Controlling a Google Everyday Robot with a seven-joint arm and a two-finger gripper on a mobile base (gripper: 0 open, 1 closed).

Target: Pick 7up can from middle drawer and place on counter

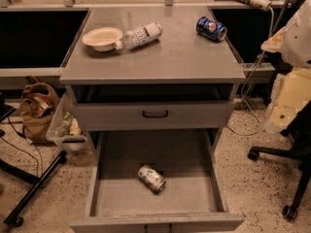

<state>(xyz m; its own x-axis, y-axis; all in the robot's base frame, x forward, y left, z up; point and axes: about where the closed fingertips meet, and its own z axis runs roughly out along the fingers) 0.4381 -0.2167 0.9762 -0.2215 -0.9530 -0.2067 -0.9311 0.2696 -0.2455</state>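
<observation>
Approach seems pending: pincer [283, 111], state I cannot tell, hangs rightward; 7up can [151, 178] lies low-left of it in middle drawer [194, 198]; next, descend and align.

7up can [151, 178] on side (diagonal); inside open middle drawer [189, 198]

High frontal downward view (pincer [282, 114] at right)

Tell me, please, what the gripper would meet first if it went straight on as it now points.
The gripper, at the right edge beside the counter, seems to point down-left; it would probably meet the speckled floor right of the middle drawer first, though depth is unclear.
</observation>
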